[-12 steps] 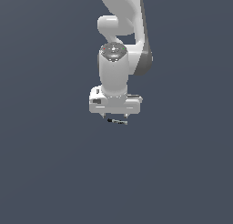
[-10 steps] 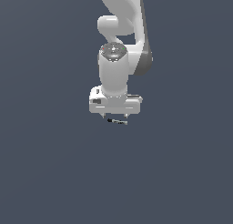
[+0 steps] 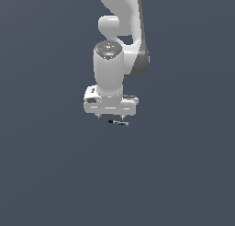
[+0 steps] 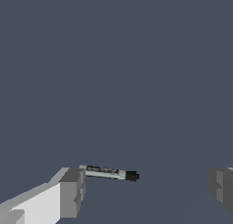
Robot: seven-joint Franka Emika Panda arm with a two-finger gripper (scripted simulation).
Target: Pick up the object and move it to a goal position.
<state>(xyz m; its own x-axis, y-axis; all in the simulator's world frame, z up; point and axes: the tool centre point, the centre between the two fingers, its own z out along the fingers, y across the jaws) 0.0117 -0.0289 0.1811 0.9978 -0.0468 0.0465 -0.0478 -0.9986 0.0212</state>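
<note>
The object (image 3: pixel 118 123) is a thin grey-silver rod with black segments, lying flat on the dark surface just below my gripper (image 3: pixel 110 115). My gripper points downward and is open, its white fingers spread far wider than the rod. In the wrist view the object (image 4: pixel 109 172) lies crosswise, with one end close to one finger (image 4: pixel 73 191) and its black tip reaching toward the middle of the gap. The other finger (image 4: pixel 223 186) stands far from it. Nothing is held by my gripper (image 4: pixel 148 186).
A plain dark grey surface (image 3: pixel 50 174) fills the scene around the arm. The white arm (image 3: pixel 119 32) rises above the hand.
The hand has shifted slightly toward the exterior view's left. The object lies where it was.
</note>
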